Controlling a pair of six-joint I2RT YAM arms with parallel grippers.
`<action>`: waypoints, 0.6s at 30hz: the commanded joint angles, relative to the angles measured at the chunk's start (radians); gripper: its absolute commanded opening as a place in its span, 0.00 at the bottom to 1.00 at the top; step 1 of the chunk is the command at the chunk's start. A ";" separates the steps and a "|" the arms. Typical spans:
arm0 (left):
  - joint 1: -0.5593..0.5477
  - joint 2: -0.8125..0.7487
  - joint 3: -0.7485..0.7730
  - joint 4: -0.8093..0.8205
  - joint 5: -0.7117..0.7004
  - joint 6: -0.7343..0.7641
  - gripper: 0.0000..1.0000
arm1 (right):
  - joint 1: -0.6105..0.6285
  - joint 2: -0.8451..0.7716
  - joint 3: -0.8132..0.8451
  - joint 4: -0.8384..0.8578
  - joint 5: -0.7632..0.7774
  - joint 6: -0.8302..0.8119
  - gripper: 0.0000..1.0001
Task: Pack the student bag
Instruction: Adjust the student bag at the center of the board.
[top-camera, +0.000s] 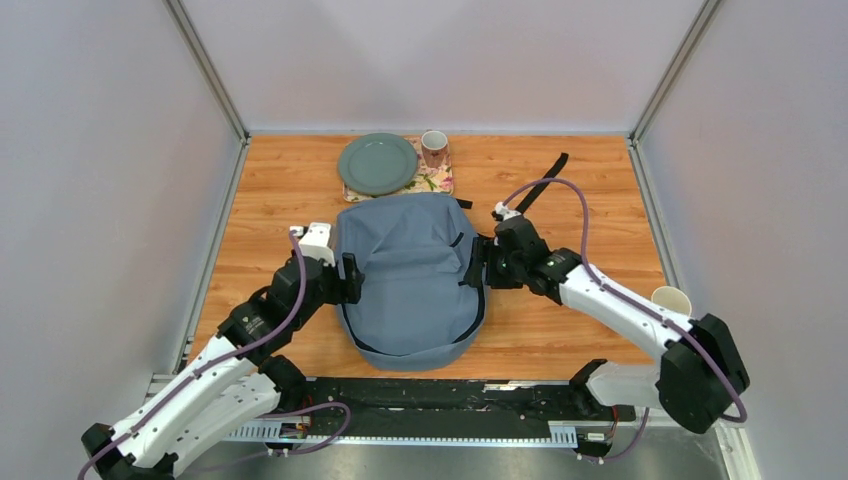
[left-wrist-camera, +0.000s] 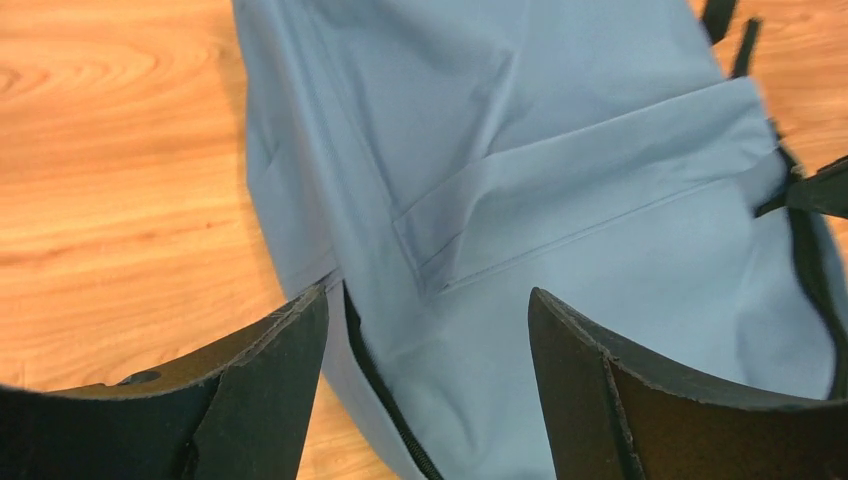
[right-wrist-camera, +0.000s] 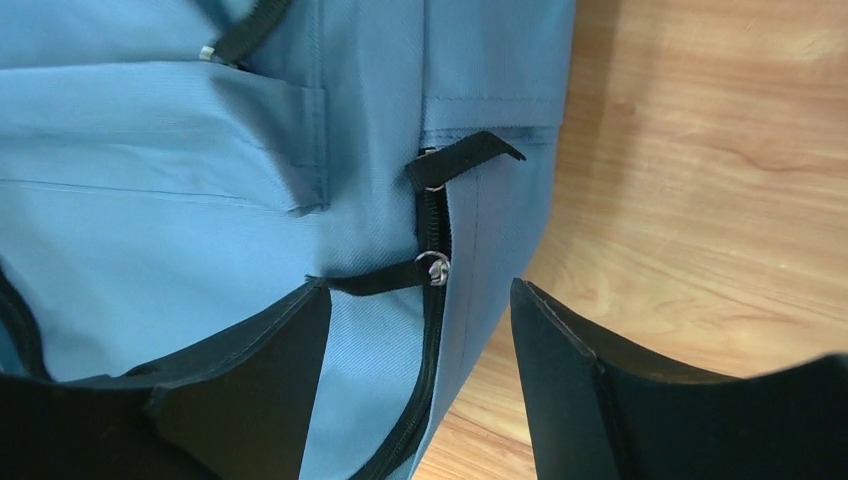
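bag (top-camera: 415, 275): long axis from near edge to far edge | your right end effector (right-wrist-camera: 418, 290): wide open, empty, zip pull (right-wrist-camera: 432, 268) just ahead | left end effector (left-wrist-camera: 428, 292): open, empty, at bag's left side

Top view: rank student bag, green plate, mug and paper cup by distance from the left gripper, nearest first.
1. student bag: its left edge sits right at the left gripper.
2. green plate: at the back, just beyond the bag's far end.
3. mug: at the back, right of the plate.
4. paper cup: far right, on the other side of the bag.
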 joint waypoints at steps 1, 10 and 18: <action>0.003 0.013 -0.075 -0.076 -0.019 -0.047 0.81 | -0.005 0.112 0.017 0.023 -0.040 0.036 0.69; 0.005 0.223 -0.138 0.203 0.237 -0.048 0.80 | -0.007 0.092 -0.038 0.038 0.011 0.077 0.08; 0.003 0.418 -0.014 0.289 0.300 0.019 0.77 | -0.013 -0.079 -0.156 0.040 0.102 0.155 0.00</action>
